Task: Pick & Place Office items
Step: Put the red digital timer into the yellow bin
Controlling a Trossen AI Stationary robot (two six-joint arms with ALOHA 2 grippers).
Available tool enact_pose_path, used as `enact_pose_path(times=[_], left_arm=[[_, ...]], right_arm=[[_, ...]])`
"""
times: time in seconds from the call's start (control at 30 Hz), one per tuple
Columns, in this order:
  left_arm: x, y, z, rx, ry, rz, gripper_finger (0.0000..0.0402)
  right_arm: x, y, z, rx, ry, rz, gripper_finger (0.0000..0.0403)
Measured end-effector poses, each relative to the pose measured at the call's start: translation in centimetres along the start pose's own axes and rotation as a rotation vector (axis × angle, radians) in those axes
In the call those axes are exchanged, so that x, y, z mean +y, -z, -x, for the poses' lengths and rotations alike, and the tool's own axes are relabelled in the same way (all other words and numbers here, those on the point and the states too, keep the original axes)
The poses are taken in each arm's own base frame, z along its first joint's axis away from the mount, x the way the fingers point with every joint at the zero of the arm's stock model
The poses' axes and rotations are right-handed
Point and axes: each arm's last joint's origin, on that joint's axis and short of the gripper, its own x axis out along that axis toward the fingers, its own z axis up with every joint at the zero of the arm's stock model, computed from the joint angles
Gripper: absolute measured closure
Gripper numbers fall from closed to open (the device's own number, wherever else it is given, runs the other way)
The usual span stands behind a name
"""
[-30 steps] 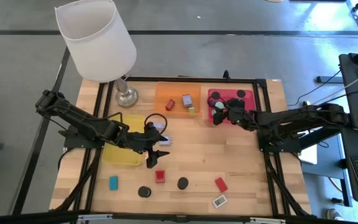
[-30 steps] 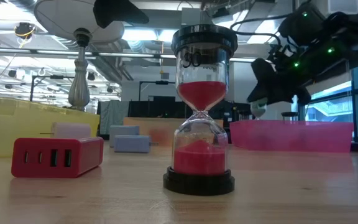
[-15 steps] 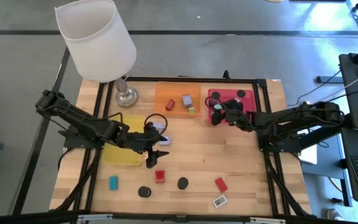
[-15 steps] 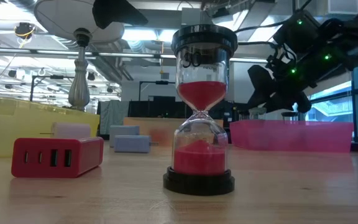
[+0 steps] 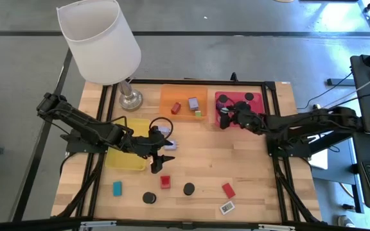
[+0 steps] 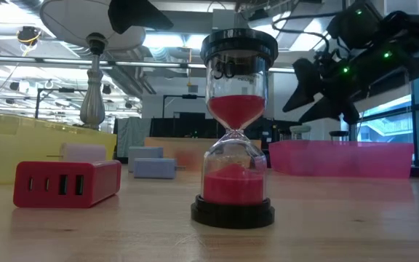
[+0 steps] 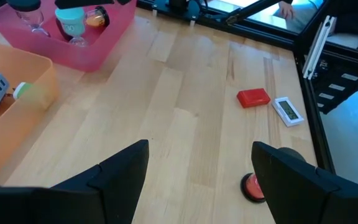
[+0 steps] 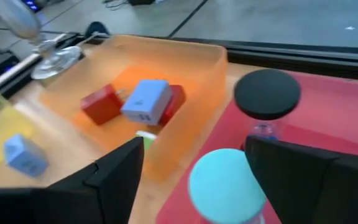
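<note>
Right gripper [image 8: 191, 165], fingers spread and holding nothing, hovers over the flat red plastic tray [image 5: 220, 97], directly above a mint-capped hourglass [image 8: 225, 183] standing in it beside a black-capped one [image 8: 267, 94]. Left gripper [image 5: 161, 162], jaws apart and empty, hangs beside the yellow tray [image 5: 122, 160], well left of the red tray; a red charger block [image 5: 166, 181] and black-capped hourglasses stand nearer the table's front edge, apparently untouched.

On your wooden desk [image 5: 198, 160] sit three flat trays: a yellow tray [image 5: 124, 162] under the left tool, an orange tray [image 5: 180, 97] between the tools, and a red tray [image 5: 252, 106] beneath the right tool. The white-shaded lamp [image 5: 101, 45] stands beyond the yellow tray.
</note>
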Motion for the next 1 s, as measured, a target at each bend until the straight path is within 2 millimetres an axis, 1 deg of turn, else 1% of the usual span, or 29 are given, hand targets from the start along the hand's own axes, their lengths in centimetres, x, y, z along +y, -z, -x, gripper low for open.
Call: enact_pose_path(times=[0.23, 0.37, 0.6, 0.8, 1.0], left_arm=[[0.0, -0.1, 0.0, -0.014, -0.001, 0.024, 0.0121], [0.1, -0.2, 0.0, -0.043, -0.05, 0.025, 0.0121], [0.2, -0.3, 0.0, -0.069, -0.093, 0.057, 0.0121], [0.2, -0.3, -0.1, -0.069, -0.093, 0.096, 0.0121], [-0.2, 0.4, -1.4, -0.024, -0.069, 0.166, 0.0121]], right_arm=[[0.0, -0.6, 1.5, 0.061, -0.102, -0.012, 0.0084], [0.1, -0.3, 2.7, 0.102, -0.14, 0.019, 0.008], [1.3, -0.2, 5.2, 0.13, -0.315, 0.023, 0.008], [2.4, 0.6, 7.0, 0.248, -0.501, -0.007, 0.008], [3.4, 1.9, 8.7, 0.395, -0.669, 0.023, 0.008]])
